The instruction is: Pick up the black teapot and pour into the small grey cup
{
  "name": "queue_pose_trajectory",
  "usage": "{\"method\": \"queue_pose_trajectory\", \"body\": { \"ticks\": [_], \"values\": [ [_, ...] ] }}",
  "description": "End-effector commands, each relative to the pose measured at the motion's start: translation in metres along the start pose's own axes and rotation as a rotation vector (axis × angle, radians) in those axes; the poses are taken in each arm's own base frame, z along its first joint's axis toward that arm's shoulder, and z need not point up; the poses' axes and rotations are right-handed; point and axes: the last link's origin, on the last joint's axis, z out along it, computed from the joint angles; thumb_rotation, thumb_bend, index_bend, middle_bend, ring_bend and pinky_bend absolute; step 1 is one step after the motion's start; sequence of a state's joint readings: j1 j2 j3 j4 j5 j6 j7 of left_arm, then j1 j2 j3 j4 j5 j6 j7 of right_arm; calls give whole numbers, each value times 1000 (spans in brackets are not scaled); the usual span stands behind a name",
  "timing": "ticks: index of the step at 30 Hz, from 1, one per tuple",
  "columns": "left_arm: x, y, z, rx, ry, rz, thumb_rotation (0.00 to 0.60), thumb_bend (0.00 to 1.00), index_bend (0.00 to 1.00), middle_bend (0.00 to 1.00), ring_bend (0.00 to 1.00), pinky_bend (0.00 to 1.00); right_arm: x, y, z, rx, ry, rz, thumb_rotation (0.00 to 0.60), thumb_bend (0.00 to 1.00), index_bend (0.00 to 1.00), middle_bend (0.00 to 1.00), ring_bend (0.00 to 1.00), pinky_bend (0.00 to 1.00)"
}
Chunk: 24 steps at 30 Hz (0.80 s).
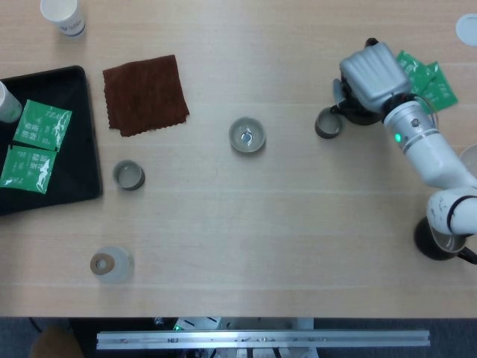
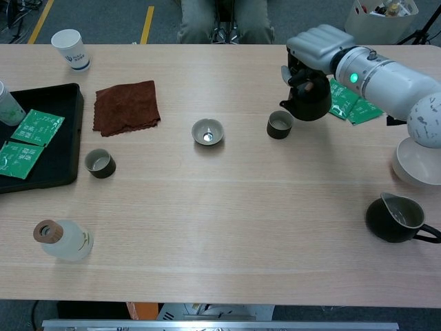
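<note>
My right hand (image 2: pixel 318 49) (image 1: pixel 373 71) grips the black teapot (image 2: pixel 308 103) (image 1: pixel 359 114) from above, at the right side of the table. The pot's spout points left and reaches the right rim of the small grey cup (image 2: pixel 279 124) (image 1: pixel 328 124). The cup stands upright on the table, just left of the pot. In the head view the hand hides most of the pot. I cannot tell whether liquid is flowing. My left hand shows in neither view.
Green packets (image 2: pixel 353 103) lie behind the teapot. A dark pitcher (image 2: pixel 394 218) and a white bowl (image 2: pixel 417 160) stand at the right. A shallow cup (image 2: pixel 207 131), another small cup (image 2: pixel 100 163), a brown cloth (image 2: pixel 127 105), a black tray (image 2: pixel 58 165) and a corked bottle (image 2: pixel 62 240) stand further left.
</note>
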<state>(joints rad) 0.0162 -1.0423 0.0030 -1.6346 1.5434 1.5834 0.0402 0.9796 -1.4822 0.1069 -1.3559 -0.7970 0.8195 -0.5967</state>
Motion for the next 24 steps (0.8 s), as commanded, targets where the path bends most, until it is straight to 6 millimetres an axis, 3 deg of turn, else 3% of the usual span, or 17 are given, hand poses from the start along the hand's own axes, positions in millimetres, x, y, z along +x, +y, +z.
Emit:
{"method": "queue_pose_trajectory", "body": {
  "ticks": [1, 24],
  "values": [
    [0, 0, 0, 2, 1, 0, 600, 294, 218, 238, 166, 82, 0, -1, 0, 4, -3, -13, 301, 620, 974, 1000, 992, 288],
    [-2, -2, -3, 9, 4, -2, 600, 294, 218, 237, 166, 82, 3, -3, -4, 7, -12, -142, 303, 620, 974, 1000, 992, 289]
  ]
}}
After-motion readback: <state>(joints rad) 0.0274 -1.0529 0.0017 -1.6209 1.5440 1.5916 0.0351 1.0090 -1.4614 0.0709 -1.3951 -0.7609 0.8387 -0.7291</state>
